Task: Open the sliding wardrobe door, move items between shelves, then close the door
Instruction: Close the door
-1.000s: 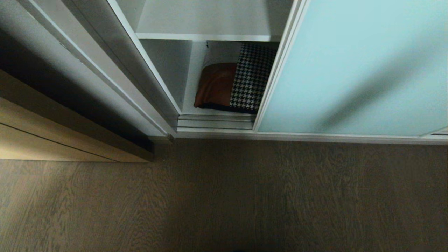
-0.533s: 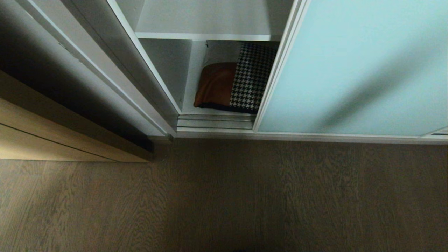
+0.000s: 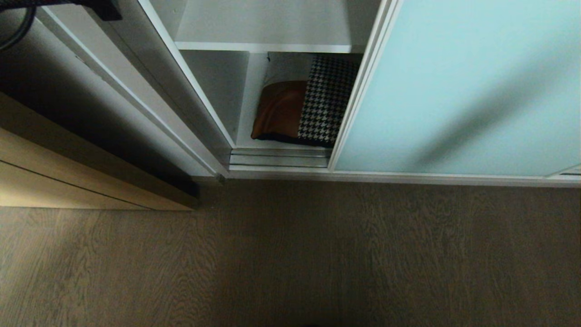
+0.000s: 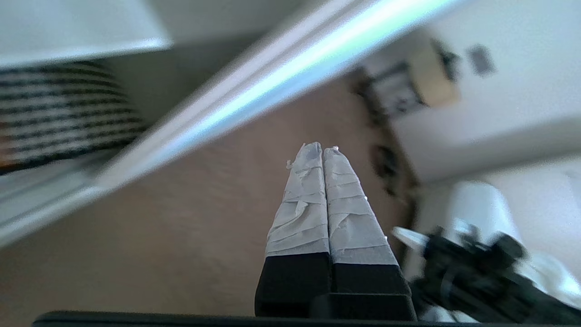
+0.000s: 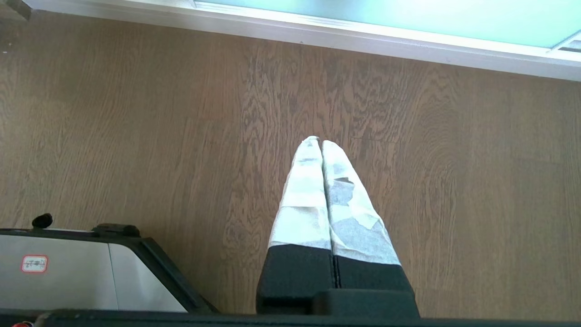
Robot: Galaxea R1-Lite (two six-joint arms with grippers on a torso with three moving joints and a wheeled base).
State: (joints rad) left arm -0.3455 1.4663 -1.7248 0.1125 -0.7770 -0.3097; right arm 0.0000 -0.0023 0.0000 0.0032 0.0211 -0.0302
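Observation:
The sliding wardrobe door (image 3: 454, 91), frosted aqua glass, stands slid to the right, leaving a gap at the wardrobe's left end. In that gap the tan and houndstooth cushion (image 3: 308, 109) lies on the lowest shelf (image 3: 272, 146), under another white shelf (image 3: 263, 47). A black part of my left arm (image 3: 97, 7) shows at the top left corner of the head view. My left gripper (image 4: 317, 147) is shut and empty, in the air in front of the door's edge (image 4: 254, 91), with the cushion (image 4: 59, 118) off to one side. My right gripper (image 5: 317, 141) hangs shut and empty over the floor.
A light wooden door (image 3: 68, 181) stands left of the wardrobe's side frame (image 3: 150, 91). Wood floor (image 3: 317, 254) fills the foreground. The robot's base (image 5: 68, 272) shows beside the right gripper, below the door's bottom rail (image 5: 363, 34).
My left arm has come into the top left corner of the head view. The door and cushion have not moved.

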